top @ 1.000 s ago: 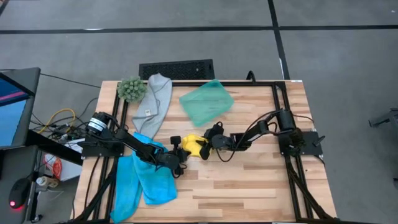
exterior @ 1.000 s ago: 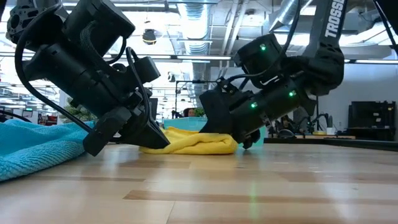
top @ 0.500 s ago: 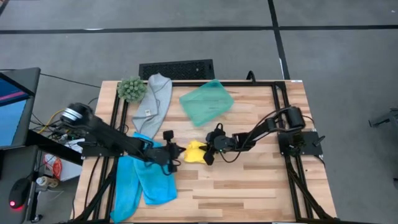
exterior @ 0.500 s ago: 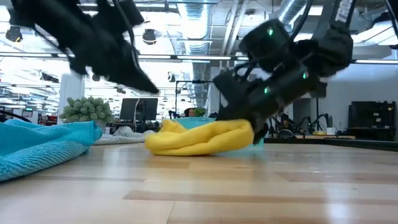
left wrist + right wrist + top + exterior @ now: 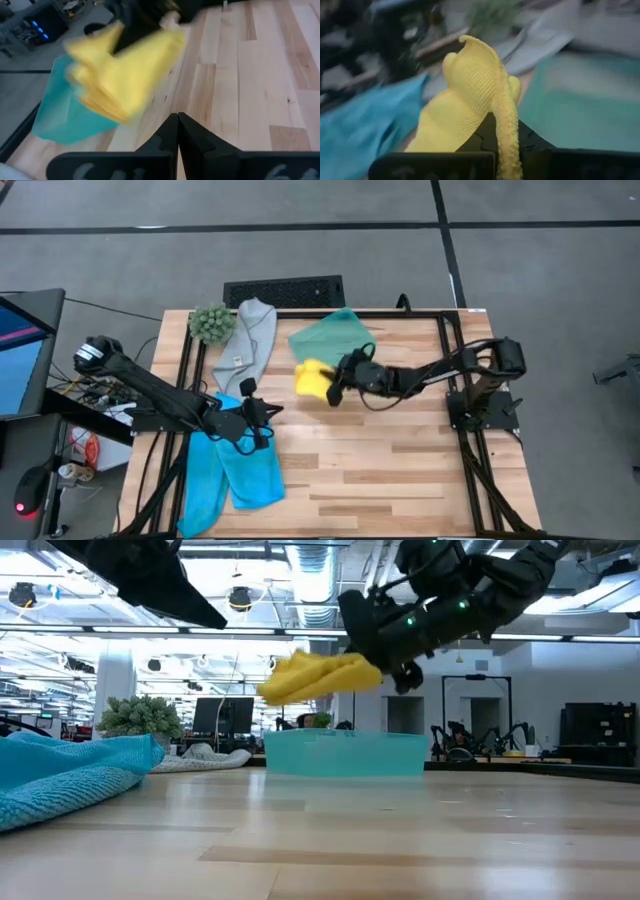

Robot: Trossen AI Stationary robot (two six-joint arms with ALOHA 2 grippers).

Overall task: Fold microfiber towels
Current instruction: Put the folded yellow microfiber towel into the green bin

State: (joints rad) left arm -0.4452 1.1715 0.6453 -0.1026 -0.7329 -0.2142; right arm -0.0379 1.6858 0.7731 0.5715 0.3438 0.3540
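The right pincer (image 5: pixel 335 383) is closed on the yellow towel (image 5: pixel 312 379) and holds it in the air, clear of the surface (image 5: pixel 400 470). In the low view this towel (image 5: pixel 315 675) hangs as a bunched lump above the tray (image 5: pixel 345 753), not touching it, and from above it shows just beside the tray (image 5: pixel 335 343), at the edge nearest the front of the surface. In the right wrist view the yellow cloth (image 5: pixel 475 95) stands up between the dark fingers (image 5: pixel 535 142) and covers most of the space in front of them. The left pincer (image 5: pixel 262 412) is shut and holds nothing; its two fingers (image 5: pixel 167 132) are pressed together, with the bare wood under them. It is well apart from the tray, over the edge of the blue towels (image 5: pixel 235 465), which lie spread and a little crumpled at the front left part of the surface. In the low view the blue cloth (image 5: pixel 70 775) rests flat on the wood. The grey towel (image 5: pixel 248 340) lies as a long limp strip just beside the tray, on its left, and I can see a small tag on it. The plant ball (image 5: pixel 211 323) sits next to the grey towel, on the side away from the tray.
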